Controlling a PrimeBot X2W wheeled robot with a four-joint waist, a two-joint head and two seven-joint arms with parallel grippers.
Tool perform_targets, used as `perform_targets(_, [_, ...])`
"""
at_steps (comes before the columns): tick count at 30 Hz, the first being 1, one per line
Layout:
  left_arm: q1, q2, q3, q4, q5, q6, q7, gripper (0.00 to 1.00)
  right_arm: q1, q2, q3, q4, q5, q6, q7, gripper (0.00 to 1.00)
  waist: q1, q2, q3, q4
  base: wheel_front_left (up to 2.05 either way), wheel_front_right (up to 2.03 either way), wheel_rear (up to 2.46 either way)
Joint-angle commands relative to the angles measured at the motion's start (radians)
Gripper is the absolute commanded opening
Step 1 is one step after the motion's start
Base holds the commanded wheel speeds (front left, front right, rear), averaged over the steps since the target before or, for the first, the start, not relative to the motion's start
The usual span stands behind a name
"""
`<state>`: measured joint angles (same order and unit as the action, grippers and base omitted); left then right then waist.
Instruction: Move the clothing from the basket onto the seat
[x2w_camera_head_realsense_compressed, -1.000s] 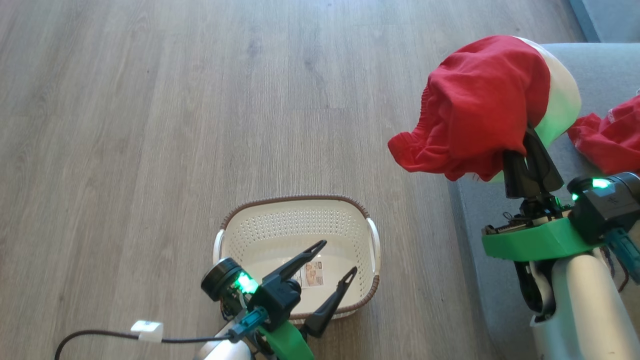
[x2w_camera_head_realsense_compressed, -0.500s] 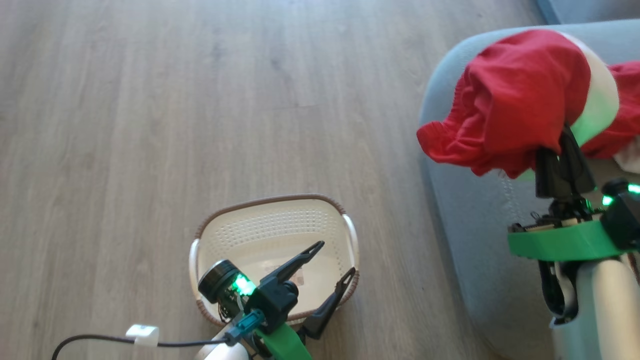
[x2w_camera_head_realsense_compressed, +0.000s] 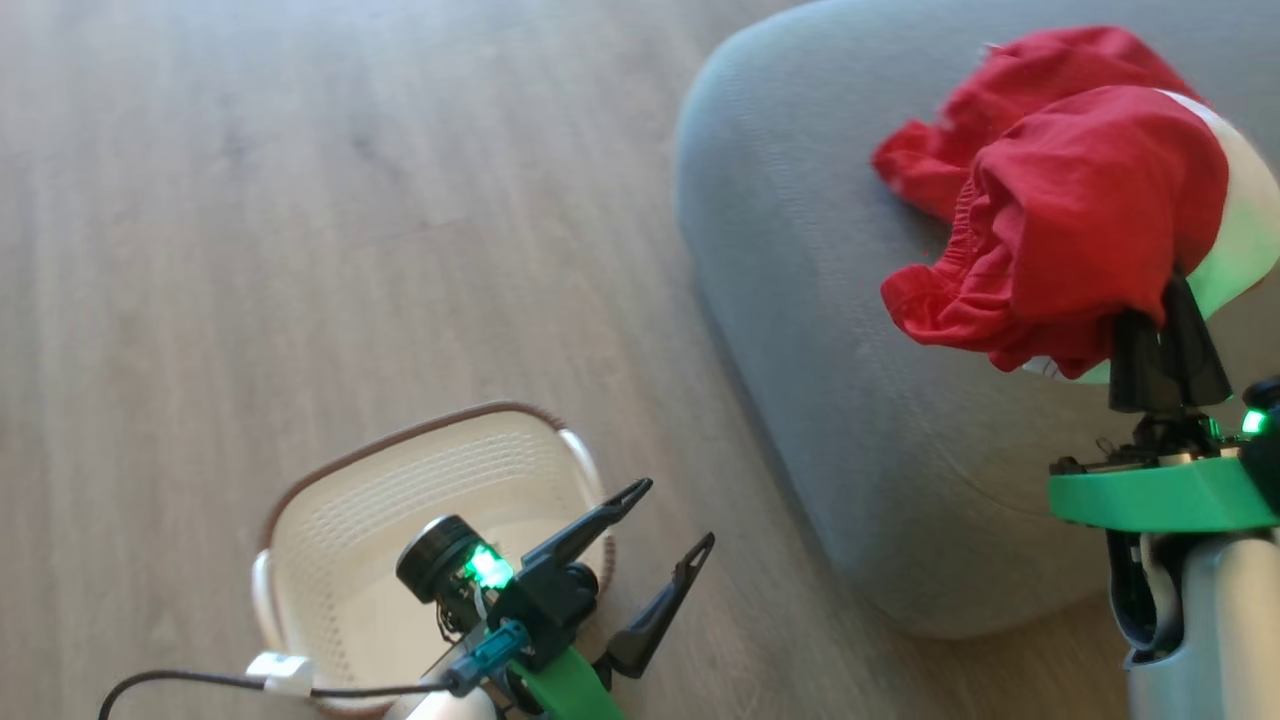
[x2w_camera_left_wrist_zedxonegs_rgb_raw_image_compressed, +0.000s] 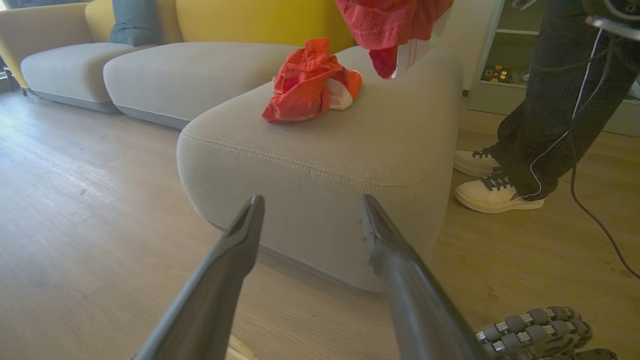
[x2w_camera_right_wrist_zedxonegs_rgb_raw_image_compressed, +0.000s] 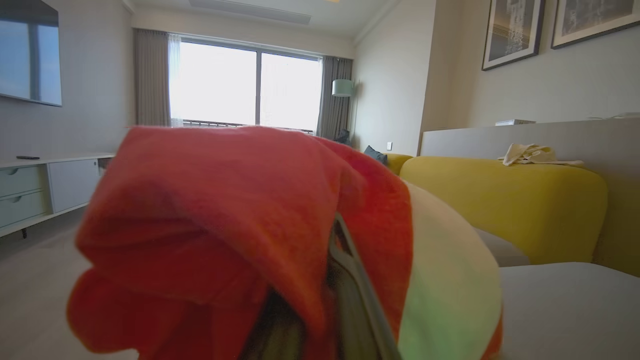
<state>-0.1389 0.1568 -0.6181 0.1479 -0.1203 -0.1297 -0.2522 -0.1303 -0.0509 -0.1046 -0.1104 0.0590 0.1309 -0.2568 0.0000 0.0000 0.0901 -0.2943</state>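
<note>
Held garment (x2w_camera_head_realsense_compressed: 1080, 220): bright red soft fabric, bunched up, white panel on its right side, gathered elastic edge drooping at the left. It's draped over the right gripper (x2w_camera_head_realsense_compressed: 1160, 325), above the grey seat (x2w_camera_head_realsense_compressed: 830, 400). Can't tell if its low edge touches the cushion. Right jaws are pinched together on the fabric, tips buried in it.

Second garment (x2w_camera_left_wrist_zedxonegs_rgb_raw_image_compressed: 307, 82), red with a white patch, lies crumpled on the seat top just beyond the held one.

Left gripper (x2w_camera_head_realsense_compressed: 677, 512): jaws spread wide, gripping nothing, over the basket's right edge. Basket (x2w_camera_head_realsense_compressed: 400, 480) sits on the wood floor (x2w_camera_head_realsense_compressed: 300, 200), left of the seat, bare white bottom showing.

Left wrist view: a person's shoes (x2w_camera_left_wrist_zedxonegs_rgb_raw_image_compressed: 492, 195) and a black cable (x2w_camera_left_wrist_zedxonegs_rgb_raw_image_compressed: 597, 222) on the floor beside the seat. Yellow sofa back (x2w_camera_left_wrist_zedxonegs_rgb_raw_image_compressed: 260, 20) behind.
</note>
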Motion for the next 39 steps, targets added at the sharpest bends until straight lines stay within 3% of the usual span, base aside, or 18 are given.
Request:
perform_targets(1, [-0.025,0.006,0.022,-0.037,0.011,-0.001,-0.01,1.0,-0.012,0.001,0.013,-0.044,0.004,0.0,-0.005,0.0,0.0,0.0,0.011,-0.094,0.0,0.0,0.0])
perform_targets(10, [-0.03,-0.013,0.008,-0.044,0.009,-0.001,-0.01,1.0,0.022,0.001,-0.045,-0.047,0.034,0.0,-0.005,0.0,0.0,0.0,0.007,-0.214,0.0,0.0,0.0])
perform_targets(13, [-0.044,-0.013,-0.023,-0.042,0.006,-0.001,-0.01,1.0,0.037,0.001,-0.082,-0.06,0.047,0.0,-0.005,0.0,0.0,0.0,0.015,-0.223,0.0,0.0,0.0])
perform_targets(17, [-0.07,-0.002,-0.057,-0.034,0.0,-0.001,-0.01,1.0,0.048,0.001,-0.109,-0.077,0.058,0.0,-0.005,0.0,0.0,0.0,0.025,-0.229,0.0,0.0,0.0])
perform_targets(29, [-0.068,0.002,-0.001,-0.046,-0.002,-0.001,-0.01,1.0,0.022,0.001,-0.128,-0.06,0.082,0.0,-0.005,0.0,0.0,0.0,0.045,-0.23,0.0,0.0,0.0])
perform_targets(39, [-0.133,0.094,-0.006,-0.088,0.012,-0.001,-0.01,1.0,-0.17,0.001,-0.24,-0.042,0.077,0.0,-0.005,0.0,0.0,0.0,0.243,-0.174,0.0,0.0,0.0])
